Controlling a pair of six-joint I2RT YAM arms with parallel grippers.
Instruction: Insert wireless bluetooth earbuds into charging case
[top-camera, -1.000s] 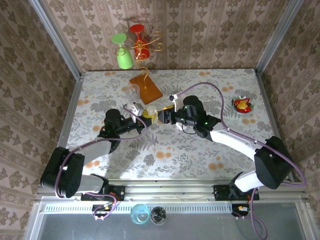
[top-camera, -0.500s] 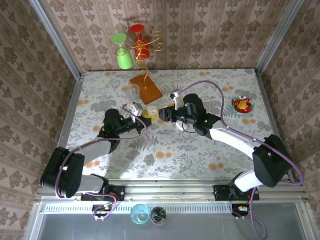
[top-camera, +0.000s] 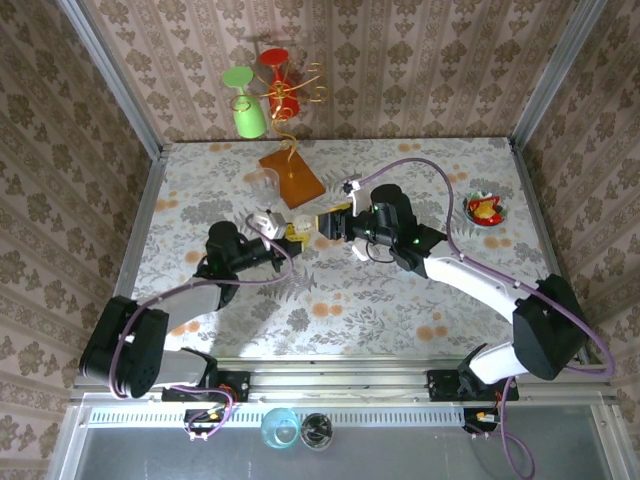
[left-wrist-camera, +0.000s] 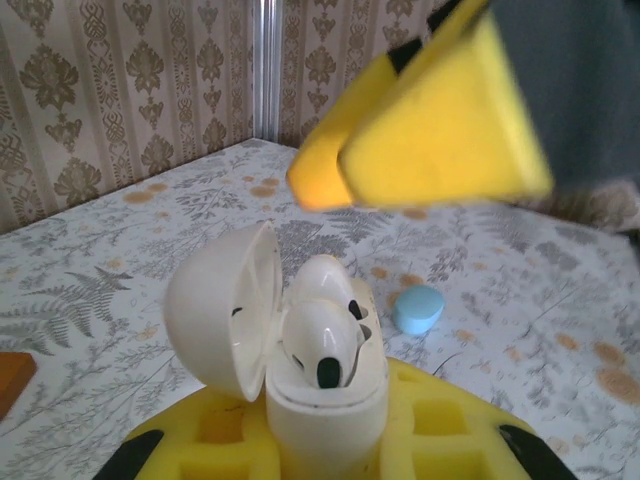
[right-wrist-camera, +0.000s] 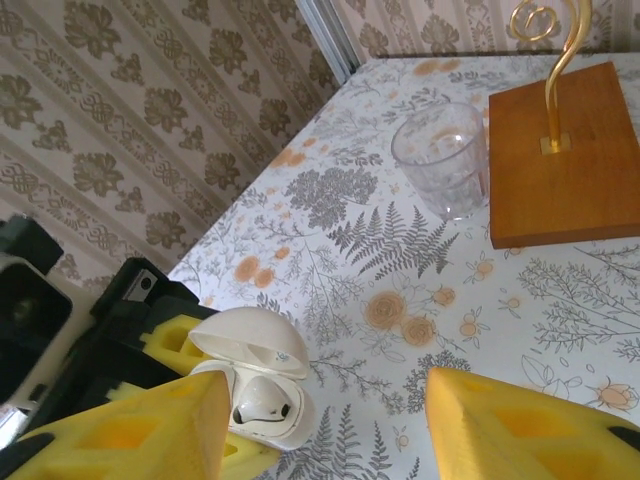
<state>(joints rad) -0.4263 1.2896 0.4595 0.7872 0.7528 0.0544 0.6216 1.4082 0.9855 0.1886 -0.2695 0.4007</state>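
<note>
There is one wooden stand base (top-camera: 292, 177). Two cups hang behind the base: a green cup (top-camera: 246, 110) and a red cup (top-camera: 280, 90). One clear tumbler (top-camera: 262, 181) stands just left of the base. One open charging case (left-wrist-camera: 325, 415) is near the base, in front of it, with two earbuds (left-wrist-camera: 320, 340) seated inside. There is one pale blue pebble (left-wrist-camera: 418, 308). One small dish (top-camera: 486, 210) sits well to the right of the base. Two glasses stand well in front of the base: a blue glass (top-camera: 280, 427) and a dark glass (top-camera: 317, 430).

2 arms reach inward, tips nearly meeting.
left gripper (top-camera: 288, 231) clamped tight; right gripper (top-camera: 325, 224) facing it, fingers spread apart.
</note>
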